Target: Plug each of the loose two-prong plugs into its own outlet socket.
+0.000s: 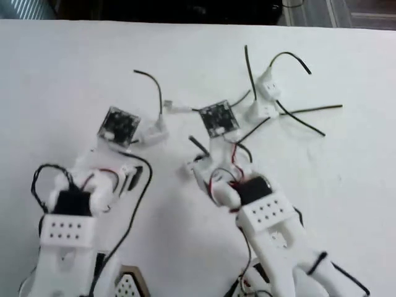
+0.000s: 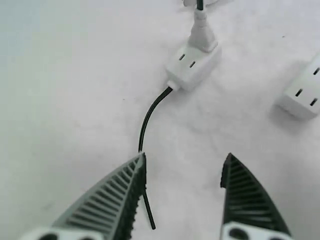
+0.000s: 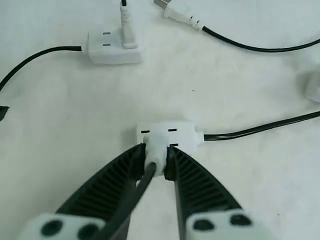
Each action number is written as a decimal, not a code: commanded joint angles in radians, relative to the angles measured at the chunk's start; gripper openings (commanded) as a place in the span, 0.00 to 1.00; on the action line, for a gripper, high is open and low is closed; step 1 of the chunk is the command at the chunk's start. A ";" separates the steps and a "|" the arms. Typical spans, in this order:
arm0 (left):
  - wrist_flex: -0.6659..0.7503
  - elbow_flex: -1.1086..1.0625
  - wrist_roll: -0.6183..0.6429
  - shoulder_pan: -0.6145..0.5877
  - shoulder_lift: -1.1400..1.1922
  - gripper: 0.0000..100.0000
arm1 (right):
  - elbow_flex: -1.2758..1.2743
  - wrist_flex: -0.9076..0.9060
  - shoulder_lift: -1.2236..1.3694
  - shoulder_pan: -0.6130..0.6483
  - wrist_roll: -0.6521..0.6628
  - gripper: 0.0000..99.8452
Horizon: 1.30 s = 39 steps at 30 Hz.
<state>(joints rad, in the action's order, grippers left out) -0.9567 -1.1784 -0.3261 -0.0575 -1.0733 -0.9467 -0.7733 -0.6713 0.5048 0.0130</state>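
My right gripper is shut on a white two-prong plug, whose black cord runs back along one finger. The plug is pressed against a white outlet lying on the table; its prongs are hidden. Farther off lies a second outlet with a plug standing in it, and a loose plug on a black cord. My left gripper is open above bare table. Ahead of it sits an outlet with a plug inserted, and an unplugged outlet lies beside it.
The white table has open room at its left and far side. In the high view, two more white outlet pieces with black cord stubs lie at the back right. A short black cord trails toward my left fingers.
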 commanded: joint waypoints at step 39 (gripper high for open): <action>0.029 -0.170 0.049 -0.039 -0.355 0.24 | 0.201 0.093 0.529 0.065 0.084 0.02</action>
<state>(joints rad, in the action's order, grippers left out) -0.9475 -1.3487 -0.2816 -0.0852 -1.4078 -0.7610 -0.6951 -0.1649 0.5478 0.0990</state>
